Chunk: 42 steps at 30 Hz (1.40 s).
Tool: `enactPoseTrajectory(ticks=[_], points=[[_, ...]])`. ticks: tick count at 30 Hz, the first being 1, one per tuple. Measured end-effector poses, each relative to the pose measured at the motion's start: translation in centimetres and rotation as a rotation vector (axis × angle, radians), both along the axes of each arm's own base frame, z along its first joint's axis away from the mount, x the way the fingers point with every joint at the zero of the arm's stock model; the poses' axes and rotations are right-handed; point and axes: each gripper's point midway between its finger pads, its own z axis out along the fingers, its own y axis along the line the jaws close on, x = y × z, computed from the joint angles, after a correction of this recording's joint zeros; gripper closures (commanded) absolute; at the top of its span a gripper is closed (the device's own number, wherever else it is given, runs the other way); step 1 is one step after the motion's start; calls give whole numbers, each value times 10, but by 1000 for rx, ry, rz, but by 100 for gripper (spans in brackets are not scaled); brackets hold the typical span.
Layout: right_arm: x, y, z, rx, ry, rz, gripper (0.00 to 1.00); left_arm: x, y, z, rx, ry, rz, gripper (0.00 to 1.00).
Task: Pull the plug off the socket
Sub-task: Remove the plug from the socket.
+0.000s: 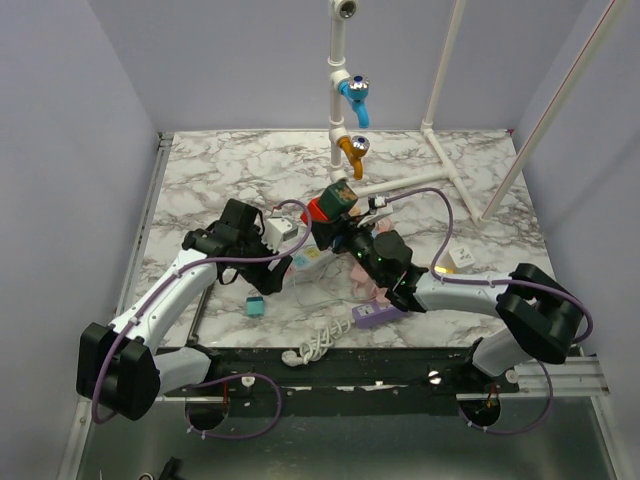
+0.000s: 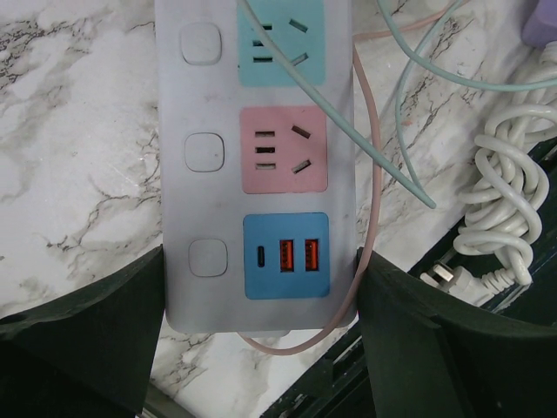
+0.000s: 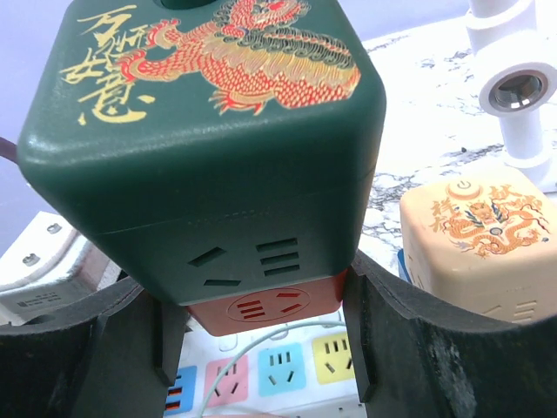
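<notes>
Clamped in the right claw (image 3: pixel 261 344): the plug (image 3: pixel 209 148), 1 finger pressed to each side of its lower part, bulk jutting up past the fingertips. Dark green cube with rounded corners, red-and-gold dragon and gold characters on top, slot holes cut into the facing side; beneath that, a red section with 1 round-framed outlet. Directly over the strip (image 3: pixel 287 366), glimpsed underneath with blue, pink, teal and yellow outlets in a row; cannot tell whether seated in it or lifted clear. Near the plug, a beige cube (image 3: pixel 474 231) with its own dragon, and beyond that a white pipe (image 3: pixel 522 96). Closed across the strip's end: the left claw (image 2: pixel 261 279), set wide, 1 finger against each long edge beside the blue USB panel. Along the strip, 3 rounded buttons next to teal, pink and blue panels. Looping under that end and up past 1 finger, a pink cable (image 2: pixel 374 174); crossing above, a teal cable (image 2: pixel 409 131). Off to the side on the marble bench (image 2: pixel 78 131), a coiled white cord (image 2: pixel 505 183).
</notes>
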Motion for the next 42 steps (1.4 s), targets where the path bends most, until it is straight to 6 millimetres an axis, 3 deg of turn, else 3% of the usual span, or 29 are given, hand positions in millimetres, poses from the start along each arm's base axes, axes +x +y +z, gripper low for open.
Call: enactPoseTrajectory(ticks=[5, 7, 9, 12, 14, 15, 17, 21, 25, 31, 34, 37, 40, 42], points=[[-1, -2, -5, -27, 12, 0, 99, 1, 0, 1, -2, -4, 0, 89], [-4, -6, -3, -40, 14, 0, 99, 2, 0, 0, 1, -6, -3, 79], [-9, -13, 3, -46, 10, -1, 99, 4, 0, -1, 10, -4, -5, 57], [-18, -24, 22, -28, -11, 1, 99, 12, -1, -6, 24, -3, -10, 36], [-24, -31, 33, -14, -23, 9, 99, 17, -1, -9, 33, -11, -17, 4], [-28, -35, 37, -8, -27, 13, 99, 18, -1, -9, 37, -18, -20, 2], [-34, -41, 40, -5, -28, 20, 99, 22, -2, -7, 35, -39, -24, 2], [-45, -54, 25, -39, 10, 24, 99, 33, -6, 11, -1, -137, -28, 2], [-52, -63, 13, -73, 44, 23, 99, 37, -7, 38, -31, -243, -47, 1], [-55, -68, 17, -70, 42, 22, 99, 49, -7, 78, -22, -361, -89, 2], [-57, -67, 15, -78, 50, 37, 99, 55, -8, 116, -44, -462, -99, 2], [-59, -62, 18, -69, 50, 61, 99, 52, -11, 170, -115, -602, -98, 1], [-60, -52, 34, -40, 35, 99, 99, 36, -19, 209, -217, -700, -139, 1], [-61, -44, 47, -13, 23, 127, 99, 21, -27, 219, -281, -730, -198, 2]])
